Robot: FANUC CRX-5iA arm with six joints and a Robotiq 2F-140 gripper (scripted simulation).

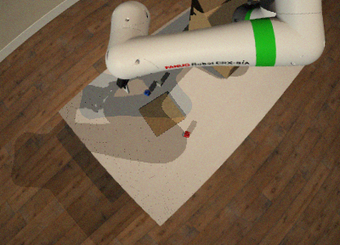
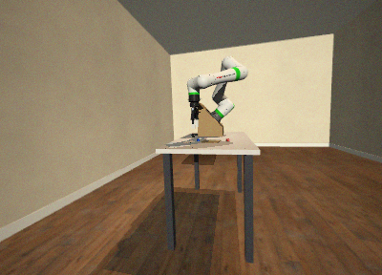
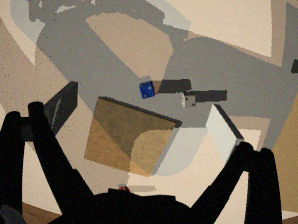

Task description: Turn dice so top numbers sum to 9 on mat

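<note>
Two small dice show plainly to us beside the square tan mat [image 1: 163, 113] near the desk's middle: a blue cube [image 1: 147, 92] at left, a red cube [image 1: 186, 133] rightward. Our black two-fingered gripper [image 3: 143, 163] hangs spread wide above, gripping nothing.

Pips on blue die [image 1: 147, 92] and red die [image 1: 186, 133] too small to read.
</note>
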